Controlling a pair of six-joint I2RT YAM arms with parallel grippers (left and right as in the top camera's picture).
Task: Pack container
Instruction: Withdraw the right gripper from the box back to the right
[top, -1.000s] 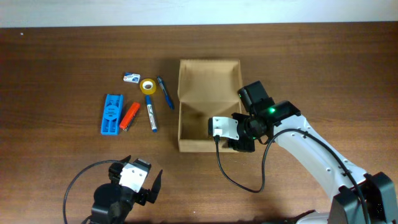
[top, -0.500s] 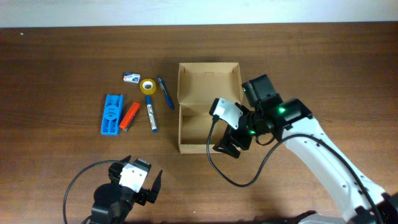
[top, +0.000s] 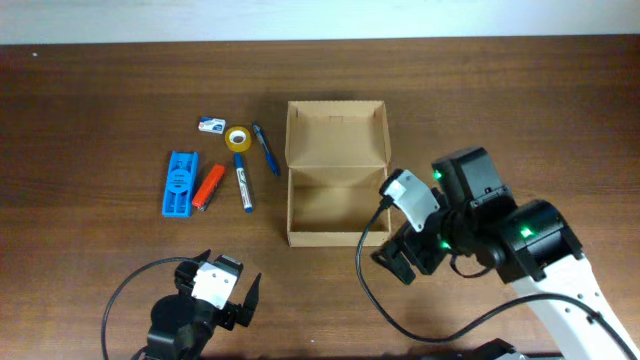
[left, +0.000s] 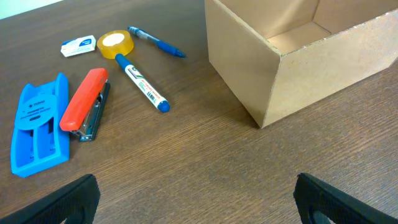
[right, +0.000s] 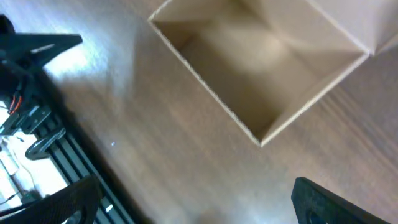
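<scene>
An open cardboard box (top: 335, 205) sits mid-table on a dark wooden table (top: 100, 90). It is empty, with its flap lid folded back on the far side. The right gripper (top: 396, 264) hovers just off the box's near right corner, jaws spread wide and holding nothing. The left gripper (top: 228, 275) is near the table's near edge, left of the box, also spread and empty. Left of the box lie a pen (top: 265, 149), marker (top: 243, 187), tape roll (top: 238, 139), eraser (top: 211, 125), stapler (top: 208, 186) and blue case (top: 180, 184).

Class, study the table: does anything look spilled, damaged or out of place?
Nothing stands out. The container sits upright, open and empty; the stationery lies flat in a group beside it.
</scene>
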